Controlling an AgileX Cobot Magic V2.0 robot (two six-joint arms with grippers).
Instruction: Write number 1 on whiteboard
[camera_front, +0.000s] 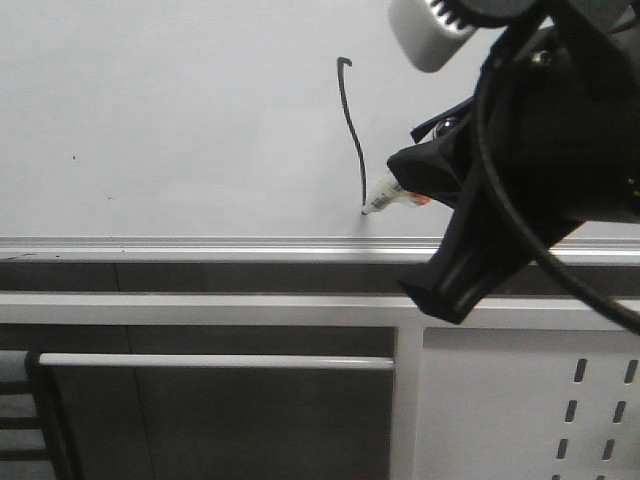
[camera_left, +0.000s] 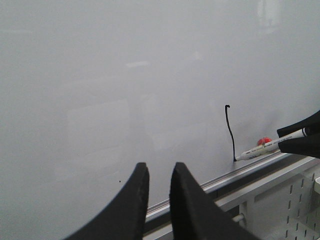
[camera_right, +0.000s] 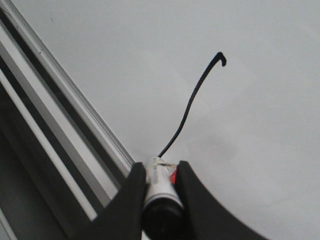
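The number 1 (camera_front: 351, 135) is a thin black stroke on the whiteboard (camera_front: 170, 120), with its long axis nearly vertical in the front view: the small hook is at the top, in the upper middle of the frame, and the line bends slightly to the right as it goes down toward the silver edge strip (camera_front: 200, 247). The lower end of the stroke meets the tip of the marker pen (camera_front: 388, 196), which lies tilted, its tip pointing down and left to the board. The right hand (camera_right: 161, 182) is closed around the pen body, one finger on each side, and it stands just right of the stroke's lower end. The left hand (camera_left: 159, 192) holds nothing; its fingers are only a little apart, well left of the number 1.
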